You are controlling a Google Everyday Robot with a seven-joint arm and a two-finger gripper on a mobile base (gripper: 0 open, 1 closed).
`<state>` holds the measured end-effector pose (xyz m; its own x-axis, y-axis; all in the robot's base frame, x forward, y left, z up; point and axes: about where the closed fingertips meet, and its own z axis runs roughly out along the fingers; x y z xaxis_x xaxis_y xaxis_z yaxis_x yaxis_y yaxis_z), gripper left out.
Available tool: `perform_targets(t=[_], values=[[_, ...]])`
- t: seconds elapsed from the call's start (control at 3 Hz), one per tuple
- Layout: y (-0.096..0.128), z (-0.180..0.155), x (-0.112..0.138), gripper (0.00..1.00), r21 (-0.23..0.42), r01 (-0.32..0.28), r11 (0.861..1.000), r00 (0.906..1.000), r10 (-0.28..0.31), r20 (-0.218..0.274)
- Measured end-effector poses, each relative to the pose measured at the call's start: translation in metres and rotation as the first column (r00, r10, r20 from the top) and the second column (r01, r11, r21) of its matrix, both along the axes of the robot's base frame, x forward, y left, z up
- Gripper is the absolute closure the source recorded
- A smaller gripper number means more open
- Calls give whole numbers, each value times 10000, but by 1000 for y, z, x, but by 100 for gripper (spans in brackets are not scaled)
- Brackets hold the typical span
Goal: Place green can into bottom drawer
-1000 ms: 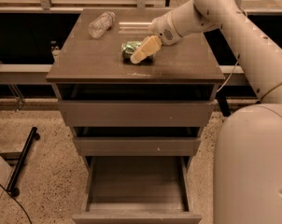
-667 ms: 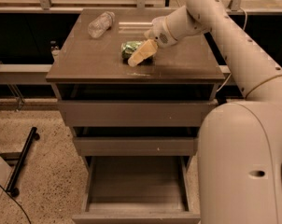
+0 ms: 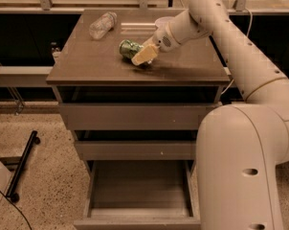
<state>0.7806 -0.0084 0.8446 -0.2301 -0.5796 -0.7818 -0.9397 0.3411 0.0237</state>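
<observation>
On the near half of the bench [image 3: 87,66], toward the middle, the green can [image 3: 127,48] lies on its side. The hand [image 3: 141,56] is right at the can's right end, reached in from the right by the arm [image 3: 216,18]. The hand appears to touch the can, but I cannot tell whether it has closed on it or is only set against it. The can does not look lifted; it seems to rest on the bench top. A clear bottle [image 3: 102,24] lies further back and to the left, apart from the can.

Below, the bottom drawer [image 3: 139,188] stands pulled out toward the near side, and nothing shows inside it. The two upper drawers [image 3: 135,116] are pushed in.

As I judge it, the task is at its early stage: the drawer is ready and the hand has reached the can. The lift off the bench, the carry down and forward to the open drawer, and the release inside are all left to do; whether a secure grip is too, I cannot tell.
</observation>
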Motion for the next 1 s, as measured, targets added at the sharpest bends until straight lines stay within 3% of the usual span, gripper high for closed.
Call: perform_targets(t=[0.67,1.0], values=[[-13,35,-20,95,-129,57,9999,9962,-46,867],[-15,62,-62,100,-161,-180,9997,9877,203,1553]])
